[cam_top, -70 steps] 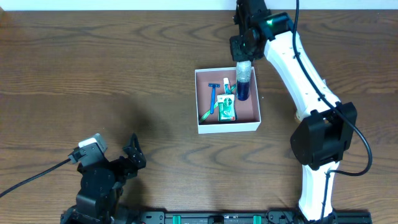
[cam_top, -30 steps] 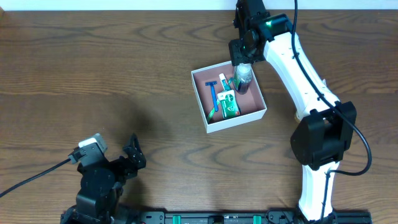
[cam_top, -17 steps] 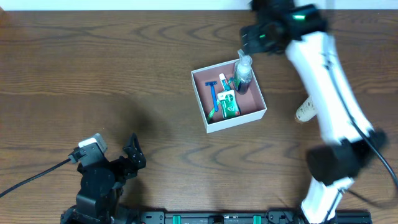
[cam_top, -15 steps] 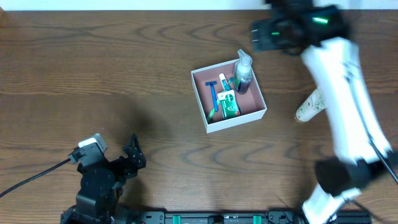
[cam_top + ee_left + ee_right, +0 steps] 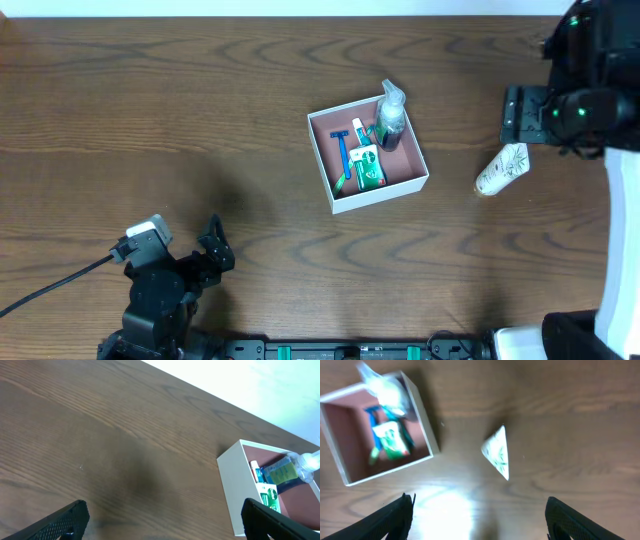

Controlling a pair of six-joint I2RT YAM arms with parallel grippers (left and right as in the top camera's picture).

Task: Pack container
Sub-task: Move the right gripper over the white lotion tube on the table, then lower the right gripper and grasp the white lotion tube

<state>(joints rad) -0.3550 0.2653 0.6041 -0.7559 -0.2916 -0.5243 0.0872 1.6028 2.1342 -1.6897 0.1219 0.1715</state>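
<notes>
- Two arms work at the wooden table, and neither one is holding anything.
- The container sits a little right of the table's middle, turned askew to the table edge. Its white walls face out, its floor is pinkish-brown, and it is well apart from both grippers.
- Inside it, a clear pump bottle with dark liquid leans in the far right corner, its nozzle poking over the rim.
- A blue razor lies toward the left wall, and a green packet lies just beside it, nearer the front.
- A white tube stands upright on the bare wood to the right of the container, clear of its wall.
- The right gripper hangs above the table out by that tube, its jaws spread wide with nothing between them. In its wrist view the tube shows up ahead and the container off to the left.
- The left gripper hangs above the near left of the table, jaws likewise apart and empty. Its camera looks over bare wood toward a white corner of the container at the right.
</notes>
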